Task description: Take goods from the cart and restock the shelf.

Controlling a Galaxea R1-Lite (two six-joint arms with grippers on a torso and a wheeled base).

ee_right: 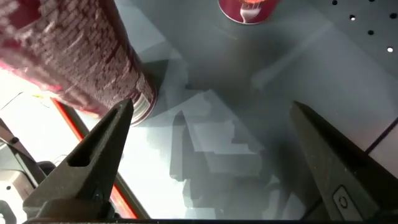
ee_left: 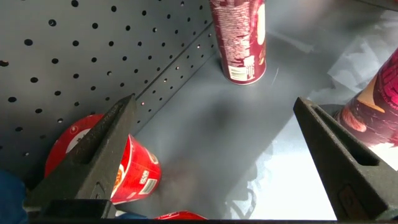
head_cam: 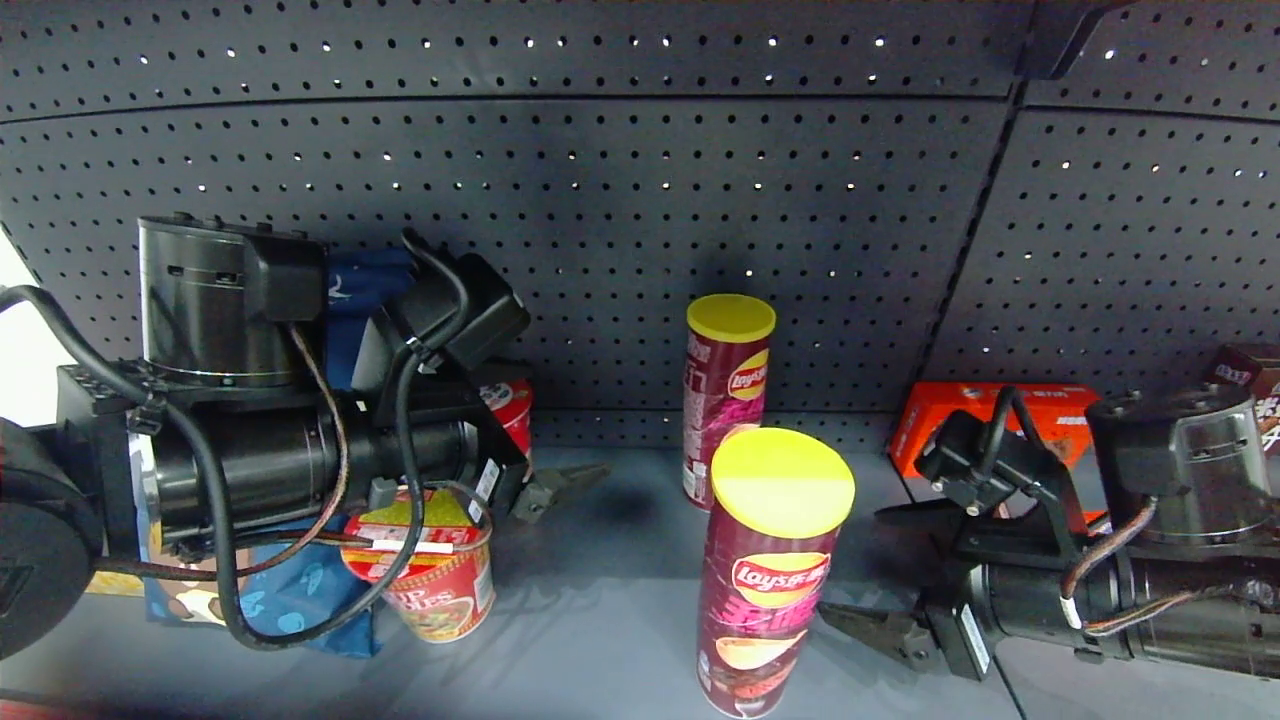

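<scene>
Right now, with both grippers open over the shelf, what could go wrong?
The right gripper is close beside the front chip can; a sideways move might tip it, and it stands near the shelf edge. A cable of the left arm lies over the front noodle cup and might drag it.

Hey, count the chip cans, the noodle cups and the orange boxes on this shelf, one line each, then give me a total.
Chip cans: 2
Noodle cups: 2
Orange boxes: 2
Total: 6
</scene>
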